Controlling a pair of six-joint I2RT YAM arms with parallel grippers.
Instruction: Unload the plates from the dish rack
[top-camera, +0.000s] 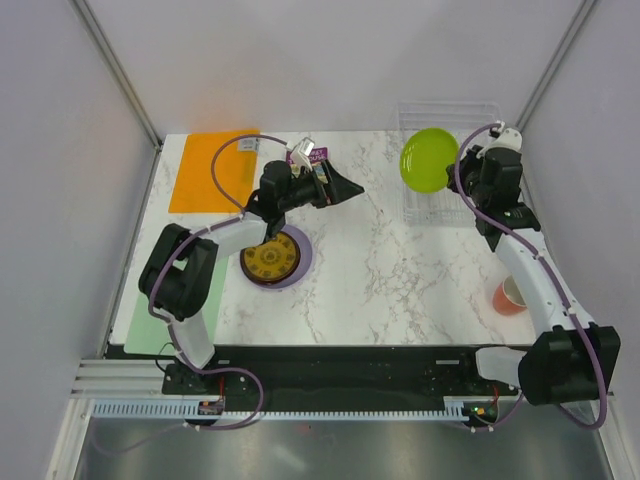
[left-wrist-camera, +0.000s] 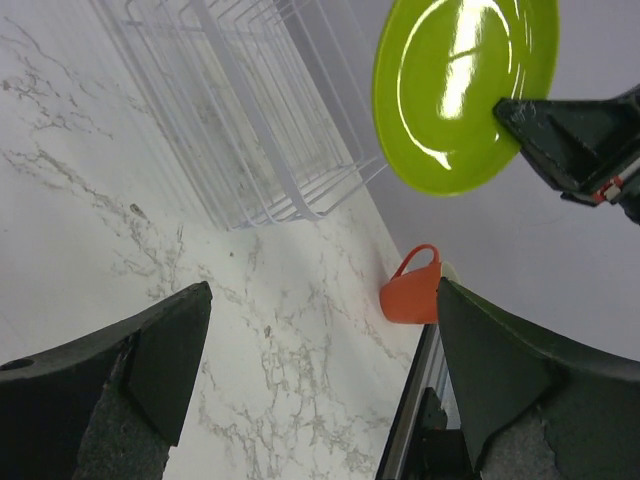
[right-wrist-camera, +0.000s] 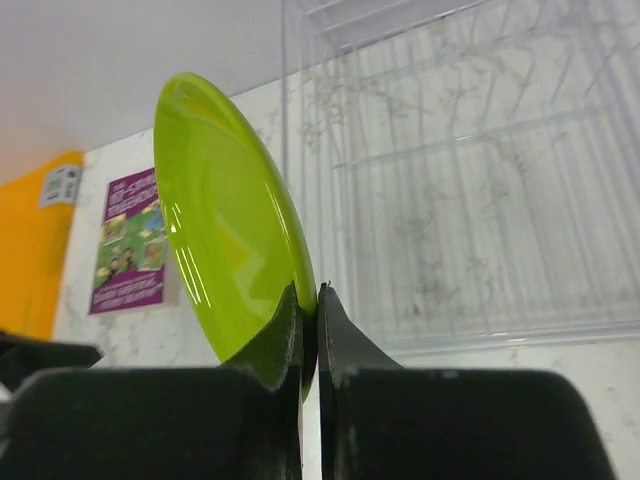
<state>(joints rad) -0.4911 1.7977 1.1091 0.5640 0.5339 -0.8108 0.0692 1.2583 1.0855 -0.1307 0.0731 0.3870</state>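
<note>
The right tool is clenched on the rim of the lime-green plate, a smooth, glossy round dish held on edge. In the upper right of the top view, the plate is beside the left wall of the dish rack. The rack is clear plastic with thin grid walls and ribbed slots, and it stands at the far right of the bench. The bench is white and marble-patterned with grey veins.

The left tool is released, its matte black wedge-shaped fingers spread wide above the upper middle of the bench.

Left of centre, the yellow patterned plate lies flat on the larger lavender plate.

A flat orange mat fills the upper left and a pale green mat the lower left. A purple printed card lies near the orange mat. An orange cup with a loop handle stands at the lower right.
</note>
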